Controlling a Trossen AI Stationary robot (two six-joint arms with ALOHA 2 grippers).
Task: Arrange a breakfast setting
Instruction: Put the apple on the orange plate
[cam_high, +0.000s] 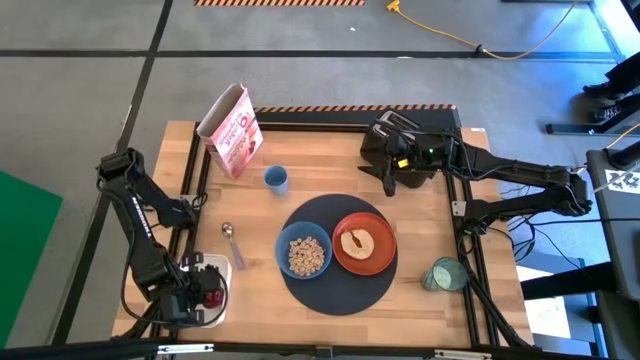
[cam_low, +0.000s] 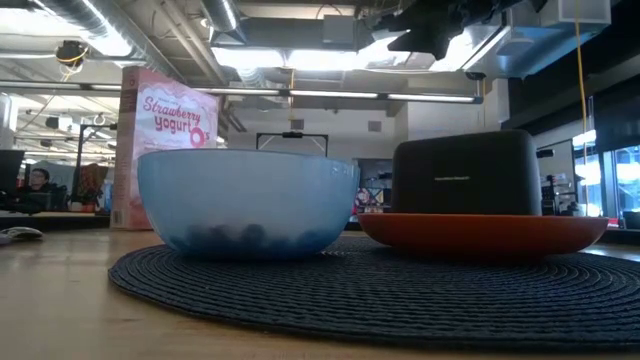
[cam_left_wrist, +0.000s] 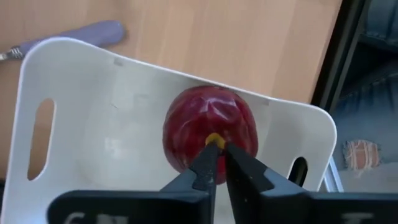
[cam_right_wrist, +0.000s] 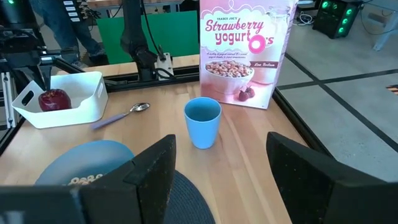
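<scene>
Left wrist view shows the left gripper pinched nearly closed over the dark red fruit in the white tray at the table's 7 o'clock corner, holding nothing, so its narrow jaws could skid off the round, glossy skin.

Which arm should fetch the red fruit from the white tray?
Left. Its claw hangs directly over the dark red fruit in the white tray, fingers nearly together. The right claw, open, is across the table by the toaster.
</scene>
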